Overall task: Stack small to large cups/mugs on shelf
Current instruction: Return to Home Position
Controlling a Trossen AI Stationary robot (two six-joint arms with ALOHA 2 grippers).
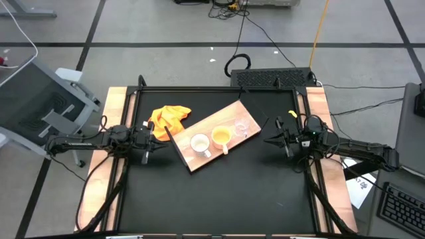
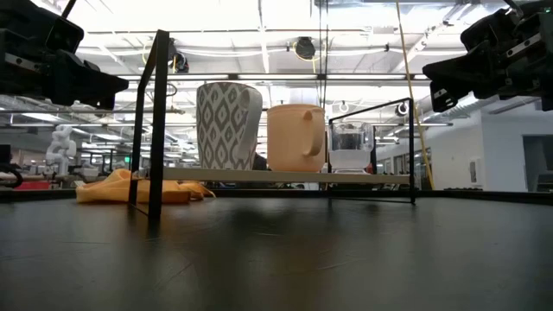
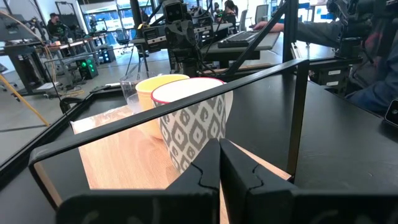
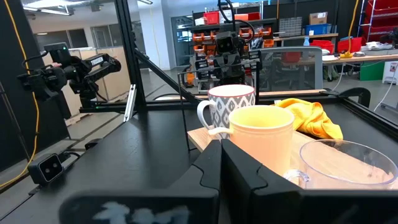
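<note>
The light-brown wooden shelf lies slantwise in the middle of the table, raised on thin black frame legs. Three vessels stand upright in a row on it: the white patterned mug, the yellow-orange mug and the clear glass cup. My left gripper is shut and empty, left of the shelf near the white mug. My right gripper is shut and empty, right of the shelf near the glass cup.
A yellow-orange cloth lies crumpled on the table at the shelf's far left side. The black tabletop stretches in front of the shelf. Wooden side rails edge the table left and right.
</note>
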